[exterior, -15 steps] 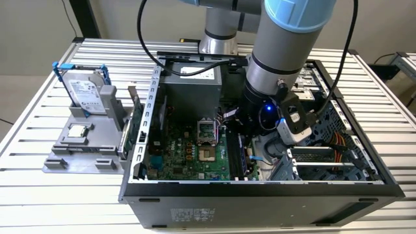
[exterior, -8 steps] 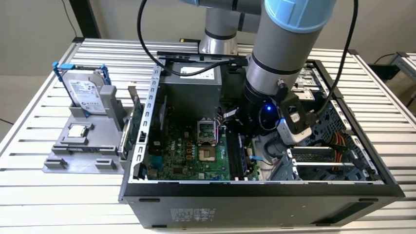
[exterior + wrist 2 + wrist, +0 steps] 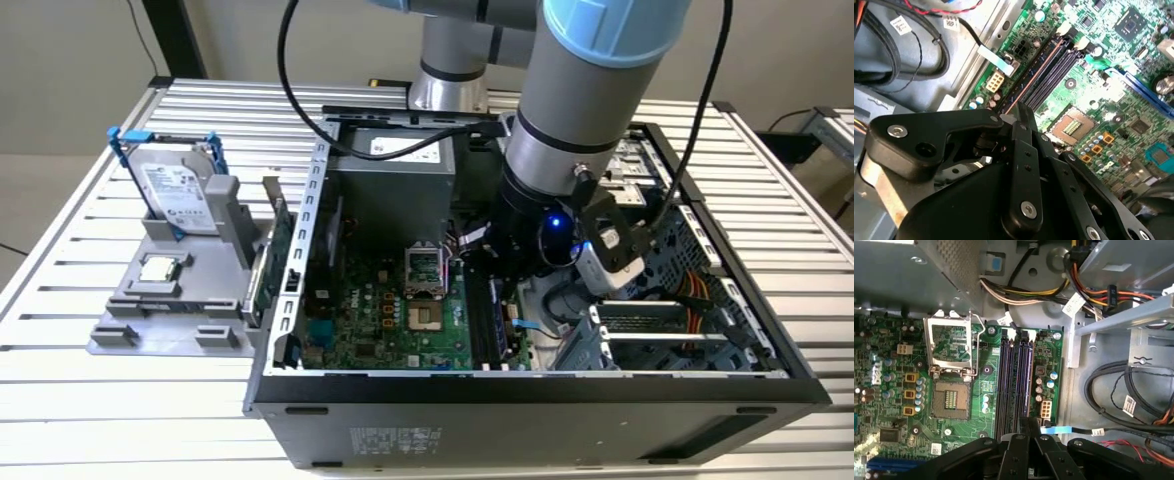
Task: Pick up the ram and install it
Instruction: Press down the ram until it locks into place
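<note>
The ram [image 3: 1035,74] shows as a thin brownish edge standing in the outermost memory slot of the motherboard [image 3: 1114,90], running from one white latch to the other. In the first wrist view that slot [image 3: 1028,385] lies closest to the board's edge. My gripper [image 3: 1020,110] is shut, its black fingers drawn together over the near end of that slot; I cannot tell if they touch the ram. The first wrist view has the gripper [image 3: 1026,421] at the same end. In the exterior view my arm's wrist [image 3: 547,240] reaches down into the open computer case [image 3: 534,385], over the slots [image 3: 499,325].
At the exterior view's left, a grey tray [image 3: 114,335] holds a hard drive [image 3: 174,190], a small silver processor chip [image 3: 160,268] and a green card [image 3: 267,255]. Inside the case are the open processor socket [image 3: 949,347], cable bundles [image 3: 1114,390], the power supply [image 3: 394,170] and a drive cage [image 3: 667,330].
</note>
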Robot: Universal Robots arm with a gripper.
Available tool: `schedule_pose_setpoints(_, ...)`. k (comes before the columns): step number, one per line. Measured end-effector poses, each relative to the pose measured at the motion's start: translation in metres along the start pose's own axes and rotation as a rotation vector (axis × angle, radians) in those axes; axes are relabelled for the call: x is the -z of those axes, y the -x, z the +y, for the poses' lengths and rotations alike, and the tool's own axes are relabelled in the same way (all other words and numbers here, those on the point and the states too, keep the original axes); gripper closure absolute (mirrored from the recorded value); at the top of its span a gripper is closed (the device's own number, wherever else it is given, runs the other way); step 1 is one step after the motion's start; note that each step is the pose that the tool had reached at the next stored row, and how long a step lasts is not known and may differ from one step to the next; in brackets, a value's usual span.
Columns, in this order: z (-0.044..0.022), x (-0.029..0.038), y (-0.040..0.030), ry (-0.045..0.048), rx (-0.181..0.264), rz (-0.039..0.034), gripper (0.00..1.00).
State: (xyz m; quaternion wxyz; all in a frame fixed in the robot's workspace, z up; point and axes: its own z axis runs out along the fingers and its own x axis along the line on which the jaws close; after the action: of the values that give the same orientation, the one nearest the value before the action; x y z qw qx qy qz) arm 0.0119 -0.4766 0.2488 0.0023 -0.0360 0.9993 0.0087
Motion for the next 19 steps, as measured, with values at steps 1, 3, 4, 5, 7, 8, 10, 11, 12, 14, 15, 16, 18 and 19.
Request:
schedule_pose_setpoints(1, 0.0, 0.0, 0.0, 0.0001, 0.014, 0.0002, 1.0)
schedule_pose_setpoints(3, 0.0, 0.0, 0.0, 0.0002, 0.04, 0.0007, 1.0)
schedule_pose_setpoints(4, 0.0, 0.0, 0.0, 0.0003, 0.053, 0.0009, 1.0)
schedule_pose_setpoints(5, 0.0, 0.0, 0.0, 0.0004, 0.066, 0.0011, 1.0)
schedule_pose_setpoints(7, 0.0, -0.0001, 0.0, 0.0006, 0.093, 0.0016, 1.0)
schedule_pose_setpoints(8, 0.0, 0.0, 0.0, 0.0005, 0.108, 0.0019, 1.0)
schedule_pose_setpoints(10, 0.0, 0.0, -0.0001, 0.0007, 0.133, 0.0023, 1.0)
schedule_pose_setpoints(11, 0.0, 0.0, -0.0001, 0.0008, 0.144, 0.0024, 1.0)
schedule_pose_setpoints(12, 0.0, 0.0, -0.0001, 0.0008, 0.152, 0.0026, 1.0)
schedule_pose_setpoints(14, 0.0, -0.0001, -0.0002, 0.0009, 0.173, 0.0029, 1.0)
schedule_pose_setpoints(15, 0.0, 0.0, -0.0002, 0.0009, 0.185, 0.0032, 1.0)
schedule_pose_setpoints(16, 0.0, 0.0, -0.0002, 0.001, 0.197, 0.0033, 1.0)
schedule_pose_setpoints(18, 0.0, 0.0, -0.0003, 0.0012, 0.255, 0.0044, 1.0)
schedule_pose_setpoints(19, 0.0, 0.0, -0.0003, 0.0012, 0.262, 0.0045, 1.0)
